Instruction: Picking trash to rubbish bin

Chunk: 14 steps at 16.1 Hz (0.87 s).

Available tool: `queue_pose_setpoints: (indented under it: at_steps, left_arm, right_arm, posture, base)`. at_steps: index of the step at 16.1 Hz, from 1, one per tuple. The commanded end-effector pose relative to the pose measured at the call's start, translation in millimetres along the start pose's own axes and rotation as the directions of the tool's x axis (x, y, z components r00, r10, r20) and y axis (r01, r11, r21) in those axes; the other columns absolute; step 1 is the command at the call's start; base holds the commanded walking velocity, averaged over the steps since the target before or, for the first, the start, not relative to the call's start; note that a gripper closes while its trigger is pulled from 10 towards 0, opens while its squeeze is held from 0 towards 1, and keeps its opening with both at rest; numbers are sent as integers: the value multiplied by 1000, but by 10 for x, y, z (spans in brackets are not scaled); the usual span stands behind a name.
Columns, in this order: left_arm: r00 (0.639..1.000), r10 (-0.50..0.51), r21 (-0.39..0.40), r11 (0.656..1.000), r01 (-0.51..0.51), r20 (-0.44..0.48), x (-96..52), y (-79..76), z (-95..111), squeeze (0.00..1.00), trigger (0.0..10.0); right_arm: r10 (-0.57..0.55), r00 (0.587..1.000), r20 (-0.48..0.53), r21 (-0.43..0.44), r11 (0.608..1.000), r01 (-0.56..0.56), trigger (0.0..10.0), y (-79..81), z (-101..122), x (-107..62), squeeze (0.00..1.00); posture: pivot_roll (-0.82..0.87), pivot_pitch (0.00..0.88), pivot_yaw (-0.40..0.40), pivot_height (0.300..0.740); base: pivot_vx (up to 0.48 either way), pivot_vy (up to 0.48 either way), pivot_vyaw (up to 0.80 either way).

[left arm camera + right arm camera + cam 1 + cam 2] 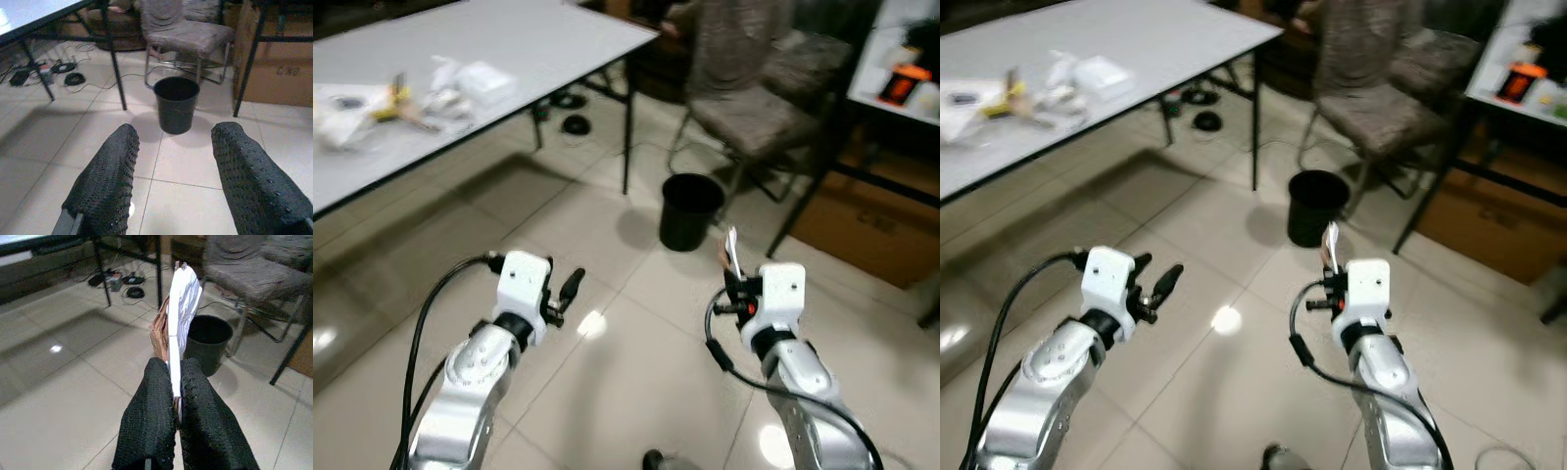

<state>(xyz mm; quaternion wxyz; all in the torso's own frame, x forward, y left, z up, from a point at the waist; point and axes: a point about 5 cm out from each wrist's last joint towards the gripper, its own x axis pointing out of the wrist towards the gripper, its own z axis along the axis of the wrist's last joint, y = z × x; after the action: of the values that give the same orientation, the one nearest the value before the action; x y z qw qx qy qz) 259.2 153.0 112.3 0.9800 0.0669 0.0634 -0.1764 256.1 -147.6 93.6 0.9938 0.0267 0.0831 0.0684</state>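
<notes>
While the right gripper (172,396) has its fingers clamped on a flat piece of trash (181,308), a white wrapper with a brown layer behind it, the black rubbish bin (689,210) stands open on the tiled floor (607,392) just ahead, near a table leg and a grey chair (754,113). The wrapper stands upright above the fingers, pinched at its lower edge. It looks thin and light, probably paper or film, so it should bend and flutter rather than resist; a hold low on the edge seems enough, though such a sheet could slip or cling to the pads on release. The left gripper (171,176) is raised beside it with its fingers well apart and nothing between them. More litter (401,98) lies on the white tabletop (529,39) to the robot's left. Judging by the layout, the carrying step is under way and the drop over the bin's mouth is not yet done.
</notes>
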Motion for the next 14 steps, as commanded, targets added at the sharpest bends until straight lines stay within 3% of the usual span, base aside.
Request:
queue_pose_setpoints:
  at_steps: [1,11,14]
  left_arm:
    - [999,-29,13,999,29,17,44,-36,46,0,10000]
    - [999,-34,4,999,34,40,81,-23,96,0,10000]
    - [999,-36,15,999,35,39,86,-16,93,0,10000]
  right_arm:
    - [-19,1000,-1,-14,1000,19,10000,-33,-10,2,0]
    - [-17,1000,-1,-14,1000,17,10000,-29,-19,9,0]
    - [17,1000,-13,-43,999,-18,10000,-15,-29,23,0]
  posture:
    - [-57,67,-4,740]
    - [-59,65,-3,740]
    - [-62,58,-8,740]
  base:
    - [337,0,-763]
    - [348,0,-762]
    - [363,0,0]
